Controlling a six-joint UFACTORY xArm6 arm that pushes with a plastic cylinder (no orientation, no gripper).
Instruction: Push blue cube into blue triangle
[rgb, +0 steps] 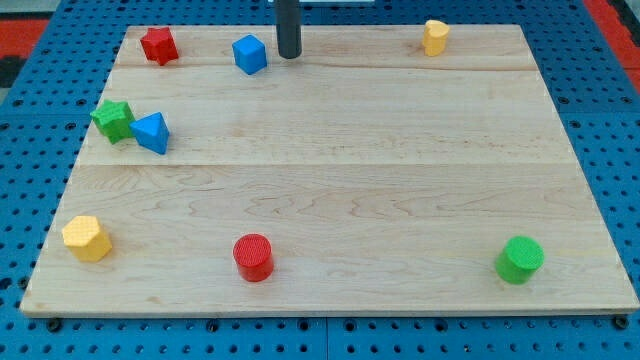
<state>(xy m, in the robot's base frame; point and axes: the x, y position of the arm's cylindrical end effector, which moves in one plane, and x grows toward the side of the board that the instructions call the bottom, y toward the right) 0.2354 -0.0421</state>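
The blue cube (250, 54) sits near the view's top, left of centre, on the wooden board (340, 200). The blue triangle (152, 132) lies lower and further left, touching the green star block (113, 120). My tip (289, 56) is down on the board just right of the blue cube, a small gap between them. The dark rod rises out of the view's top.
A red star-like block (159, 45) is at the top left. A yellow heart-shaped block is at the top right. A yellow hexagon block (87, 239) is at the bottom left, a red cylinder (253, 257) at bottom centre-left, a green cylinder (520, 260) at bottom right.
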